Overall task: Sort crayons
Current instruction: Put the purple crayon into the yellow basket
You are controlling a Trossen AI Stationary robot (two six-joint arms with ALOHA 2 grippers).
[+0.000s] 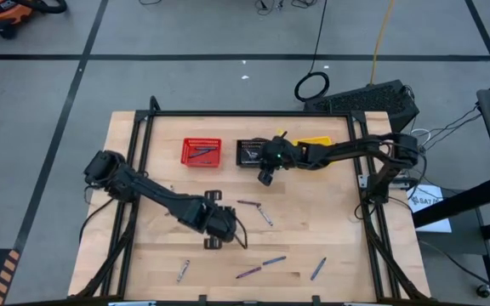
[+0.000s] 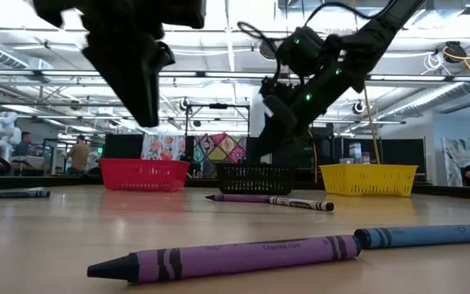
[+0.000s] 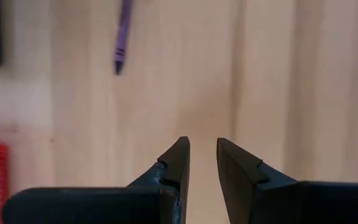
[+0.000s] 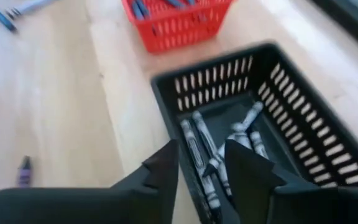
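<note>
**Two dark arms, matte and cabled**

Both arms are black throughout, built of rounded joint housings linked by slim straight segments. The left arm (image 1: 156,197) carries a thin black cable looping off its wrist. The right arm (image 1: 347,151) shows small green lights glowing at its wrist. Each gripper ends in two wedge-shaped black fingers tapering to blunt tips; the left gripper (image 3: 202,152) and the right gripper (image 4: 201,155) both have a small notch stepped into each finger's upper edge.

A grey floor (image 1: 49,93) crossed by dark tape lines surrounds the wooden table (image 1: 330,212), while long ceiling lights (image 2: 47,45) brighten the open hall behind.
</note>
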